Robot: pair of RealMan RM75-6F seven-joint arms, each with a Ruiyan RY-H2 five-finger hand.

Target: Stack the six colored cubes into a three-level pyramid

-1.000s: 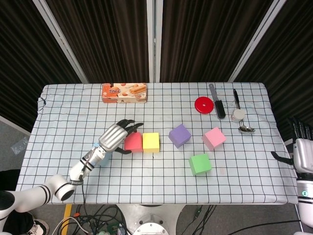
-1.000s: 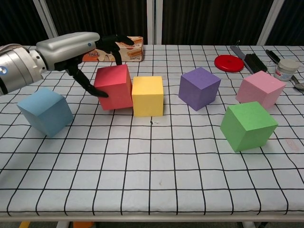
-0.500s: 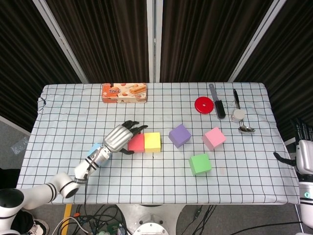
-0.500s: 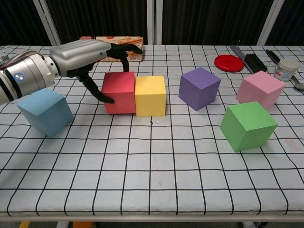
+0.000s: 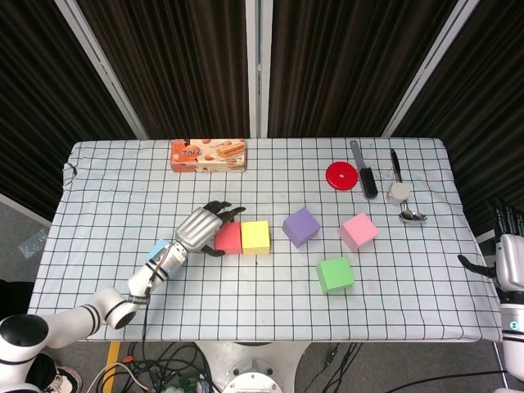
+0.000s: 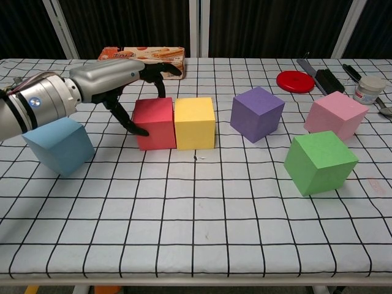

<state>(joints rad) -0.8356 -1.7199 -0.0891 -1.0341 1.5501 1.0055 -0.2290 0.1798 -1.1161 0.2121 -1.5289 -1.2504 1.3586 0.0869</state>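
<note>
The red cube (image 5: 229, 238) (image 6: 155, 122) sits flat on the checked table, its right face against the yellow cube (image 5: 255, 237) (image 6: 195, 122). My left hand (image 5: 199, 229) (image 6: 110, 73) holds the red cube, thumb on its front face and fingers curled over its far side. Under that forearm lies the blue cube (image 5: 157, 250) (image 6: 58, 146). To the right stand the purple cube (image 5: 300, 227) (image 6: 256, 113), the pink cube (image 5: 359, 231) (image 6: 335, 115) and, nearer the front, the green cube (image 5: 335, 274) (image 6: 320, 162). My right hand (image 5: 508, 262) hangs open off the table's right edge.
A snack box (image 5: 208, 155) (image 6: 144, 54) lies at the back. At the back right are a red lid (image 5: 341, 175) (image 6: 295, 80), a black tool (image 5: 365, 176), a small jar (image 5: 398, 192) (image 6: 369, 89) and a spoon (image 5: 412, 216).
The red cube, tilted and lifted a second ago, now rests flat against the yellow cube. My left hand has stayed around it, lowering slightly. The right hand is still.
</note>
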